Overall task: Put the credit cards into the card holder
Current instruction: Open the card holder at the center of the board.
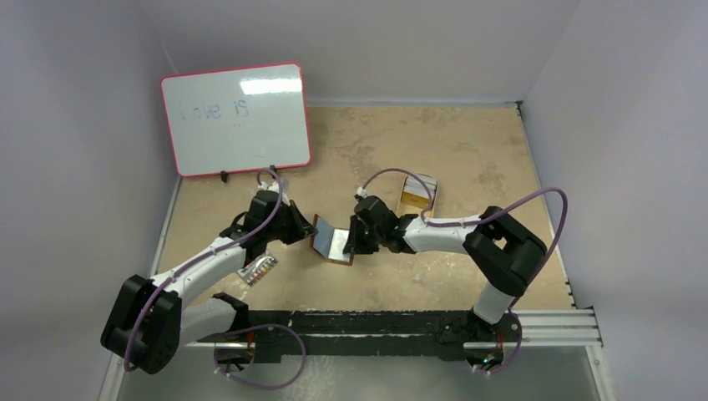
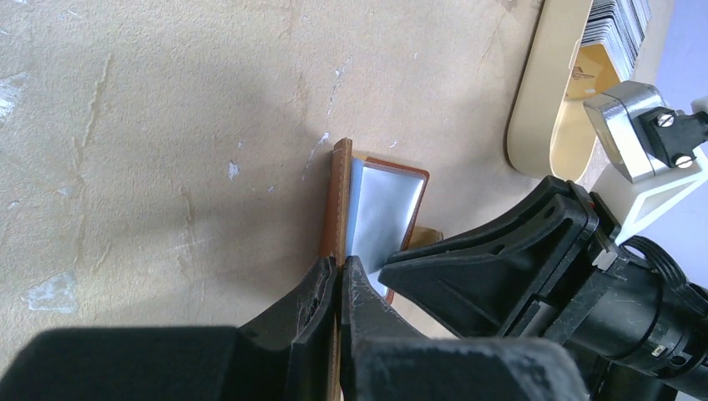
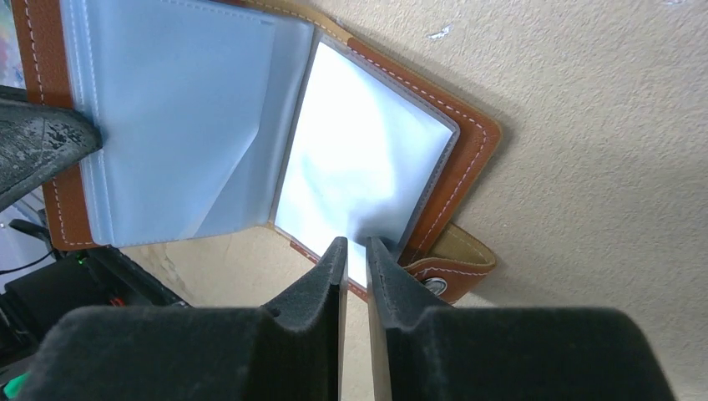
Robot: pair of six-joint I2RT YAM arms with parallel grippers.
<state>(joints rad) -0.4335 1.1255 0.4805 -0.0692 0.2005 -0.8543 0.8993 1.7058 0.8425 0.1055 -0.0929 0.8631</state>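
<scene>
The brown leather card holder (image 1: 332,243) lies open at mid-table, showing its clear sleeves (image 3: 192,117). My left gripper (image 2: 340,264) is shut on the edge of its left cover, which stands raised (image 2: 337,200). The right half (image 3: 367,159) lies flat, its snap tab (image 3: 447,271) sticking out. My right gripper (image 3: 355,246) hovers at that half's near edge with its jaws a narrow gap apart; the table shows through and nothing sits between them. Grey credit cards (image 2: 616,23) stand stacked in the tan tin (image 2: 534,109).
The tin (image 1: 420,192) sits just behind the right gripper. A red-framed whiteboard (image 1: 235,119) leans at the back left. A small pale striped object (image 1: 257,270) lies beside the left forearm. White walls close in the tan table (image 1: 467,150) on three sides.
</scene>
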